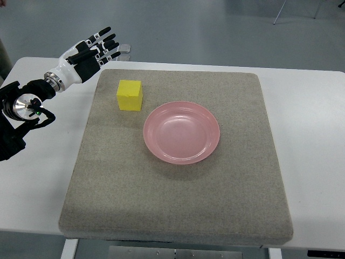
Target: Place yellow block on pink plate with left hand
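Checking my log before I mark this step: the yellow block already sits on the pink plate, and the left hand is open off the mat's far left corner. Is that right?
Not quite. In the top view the yellow block rests on the grey mat, just beside the pink plate on its far left side, not on it. The rest holds: the left hand is open off the mat's far left corner.

No text, label, brand, number or sign can be read anywhere: the block point(129, 95), the plate point(181, 132), the mat point(178, 205) and the table point(312, 135) are all unmarked.
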Action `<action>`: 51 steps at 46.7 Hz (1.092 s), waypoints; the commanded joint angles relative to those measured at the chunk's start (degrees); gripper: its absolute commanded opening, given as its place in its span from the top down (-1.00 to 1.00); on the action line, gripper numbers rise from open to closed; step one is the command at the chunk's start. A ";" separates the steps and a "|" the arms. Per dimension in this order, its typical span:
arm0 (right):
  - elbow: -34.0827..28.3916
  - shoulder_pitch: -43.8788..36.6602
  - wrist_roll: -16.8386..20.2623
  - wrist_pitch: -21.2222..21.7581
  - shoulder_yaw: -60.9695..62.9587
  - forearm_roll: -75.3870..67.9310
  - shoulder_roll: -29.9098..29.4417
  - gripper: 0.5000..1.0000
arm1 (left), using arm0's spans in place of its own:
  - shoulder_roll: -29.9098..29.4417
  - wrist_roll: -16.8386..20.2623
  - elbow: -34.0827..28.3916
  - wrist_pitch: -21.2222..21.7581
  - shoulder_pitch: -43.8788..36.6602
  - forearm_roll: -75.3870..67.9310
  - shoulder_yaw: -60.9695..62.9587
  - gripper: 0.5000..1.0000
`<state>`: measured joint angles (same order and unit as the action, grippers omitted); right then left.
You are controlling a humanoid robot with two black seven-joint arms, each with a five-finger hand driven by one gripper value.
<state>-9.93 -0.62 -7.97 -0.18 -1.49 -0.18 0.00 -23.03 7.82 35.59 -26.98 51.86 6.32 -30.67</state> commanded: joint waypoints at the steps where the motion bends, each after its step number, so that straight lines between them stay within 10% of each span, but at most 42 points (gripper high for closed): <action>1: 0.00 0.00 0.06 0.00 0.00 0.00 0.00 -0.69 | 0.00 0.00 0.00 0.00 0.00 0.01 0.00 -0.99; 33: 0.00 0.00 0.06 0.00 0.00 0.00 0.00 -0.69 | -1.31 0.18 -0.61 -1.76 0.26 -2.10 0.88 -0.99; 51: 0.00 0.00 0.06 0.00 0.00 0.00 0.00 -0.69 | -4.21 0.70 -0.08 -2.73 4.13 -34.34 0.88 -0.99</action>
<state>-9.93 -0.61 -7.96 -0.17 -1.49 -0.18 0.00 -26.57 8.18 35.50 -29.73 55.26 -22.23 -29.78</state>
